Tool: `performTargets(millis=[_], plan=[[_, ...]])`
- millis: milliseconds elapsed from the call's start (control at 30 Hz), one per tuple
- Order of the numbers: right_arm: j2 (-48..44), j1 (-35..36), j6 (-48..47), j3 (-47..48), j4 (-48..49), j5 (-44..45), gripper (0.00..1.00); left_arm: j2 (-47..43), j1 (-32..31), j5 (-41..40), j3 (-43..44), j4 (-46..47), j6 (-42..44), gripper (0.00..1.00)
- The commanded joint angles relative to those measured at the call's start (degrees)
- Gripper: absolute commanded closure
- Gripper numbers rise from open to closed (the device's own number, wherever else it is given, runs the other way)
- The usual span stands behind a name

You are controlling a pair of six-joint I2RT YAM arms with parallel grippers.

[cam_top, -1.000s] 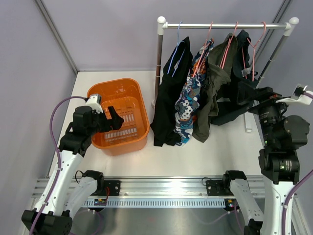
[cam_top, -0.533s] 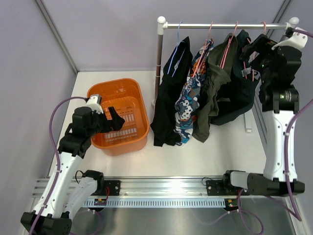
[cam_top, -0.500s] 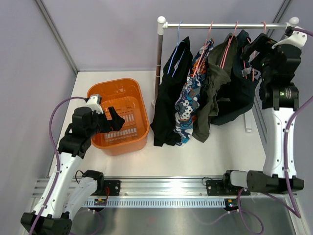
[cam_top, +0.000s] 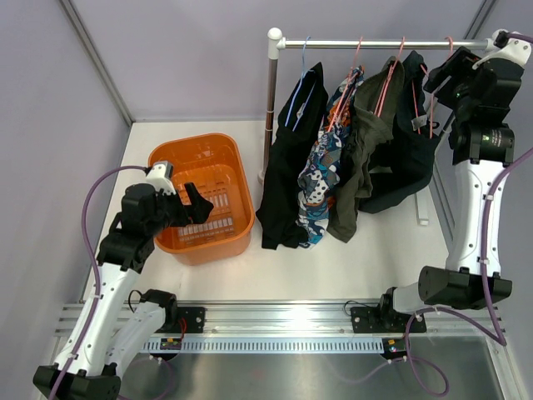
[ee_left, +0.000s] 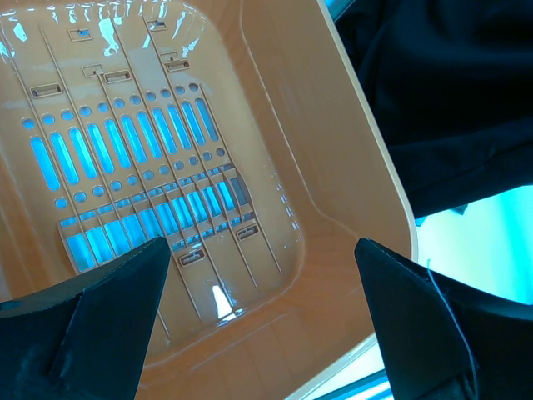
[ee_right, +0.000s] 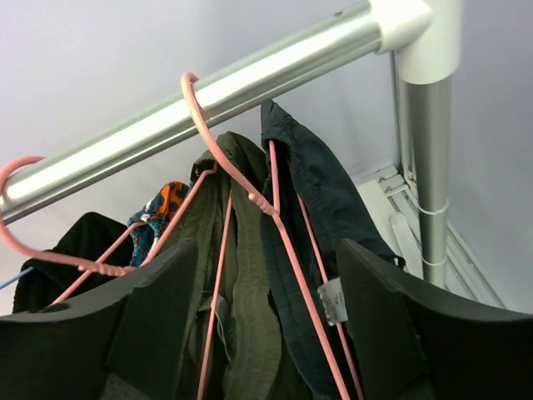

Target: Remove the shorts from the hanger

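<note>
**Item:** shorts, soft fabric, qty 4. All hang from the silver metal rail [cam_top: 383, 43], each on a wire hanger. None off yet.

1. Black shorts: at the rail end by the white upright post [cam_top: 271, 92], on a blue wire hanger [cam_top: 305, 48].
2. Blue-white-orange patterned shorts [cam_top: 321, 179]: next along the rail, pink hanger.
3. Olive green shorts [cam_top: 358, 162]: past mid-rail, pink hanger, bunched against no. 4.
4. Dark navy shorts [ee_right: 321, 200]: at the opposite rail end, draped over a pink wire hanger [ee_right: 250, 196] hooked on the rail.

Hems drop toward the white surface [cam_top: 375, 258] below the rail. Can't tell if they touch it.

**Right gripper** [cam_top: 440, 79]: up at rail height, just beside the navy end. Jaws spread wide, nothing held. In the wrist view, no. 4 and its hanger sit ahead between the fingers, not touched.

**Left gripper** [ee_left: 258, 283]: well apart from the rail, out past the post end, above the orange slotted plastic basket [cam_top: 237, 162]. Jaws wide apart, empty. No garment in the basket.

**Progress (est.):** 0 of 4 removed. Right arm looks set for an approach on no. 4, no grasp made. Left to do is grip the cloth and pull it clear of the hanger, x4. The basket is prob. the drop point.
</note>
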Motion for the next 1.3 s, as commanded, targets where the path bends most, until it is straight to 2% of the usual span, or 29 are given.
performTargets(millis=[0, 233, 567, 767, 867, 1133, 1267], plan=[[2.72, -0.07, -0.71, 1.99, 2.20, -2.15, 0.29, -0.69, -0.25, 1.78, 1.60, 2.21, 0.96, 0.01], [4.48, -0.15, -1.94, 0.93, 4.66, -1.80, 0.31, -0.69, -0.16, 1.61, 1.60, 2.21, 1.04, 0.01], [8.97, -0.15, -2.82, 4.27, 5.10, -3.99, 0.42, -0.52, -0.16, 1.25, 1.69, 2.03, 1.04, 0.01], [9.93, -0.15, -2.74, 4.88, 6.07, -4.61, 0.45, -0.51, -0.16, 1.52, 1.69, 2.03, 1.04, 0.01], [10.99, -0.15, -2.65, 5.94, 5.45, -4.96, 0.49, -0.52, -0.16, 1.52, 1.69, 2.03, 1.04, 0.01], [12.83, -0.15, -2.30, 8.49, 3.44, -5.66, 0.73, -0.87, -0.16, 1.69, 1.51, 1.94, 1.04, 0.01], [12.75, -0.15, -2.38, 7.79, 3.34, -5.32, 0.72, -0.87, -0.16, 1.78, 1.51, 1.94, 1.04, 0.01]])
